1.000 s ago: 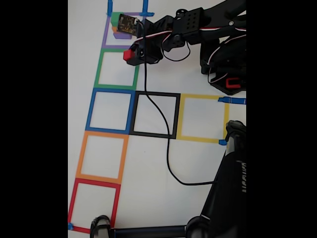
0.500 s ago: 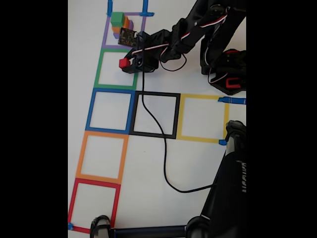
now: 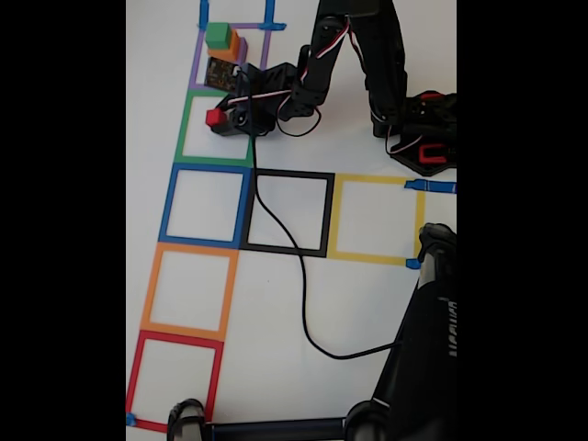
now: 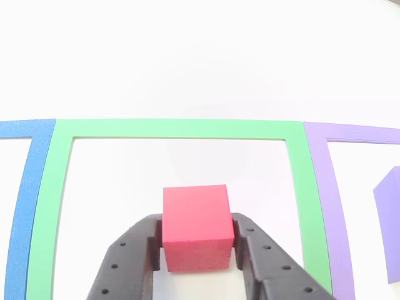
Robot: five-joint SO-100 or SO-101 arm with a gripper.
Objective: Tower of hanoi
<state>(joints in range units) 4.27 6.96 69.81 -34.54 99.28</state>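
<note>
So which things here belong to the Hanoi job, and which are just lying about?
Part of the job:
- red cube, held in the claw over the green tape square
- green cube, on top of the stack
- orange cube, under it
- purple cube, edge visible in the other view

Just lying about:
- black cable across the table
- black stand at the bottom right in the fixed view

Matt grainy red cube (image 4: 196, 226), black matt plastic claw (image 4: 196, 253), smooth white table (image 4: 200, 56)

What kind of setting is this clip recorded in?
Probably a hobby or lab tabletop: a white table marked with coloured tape squares, a small arm whose pincer holds a red cube, loose cable.
</note>
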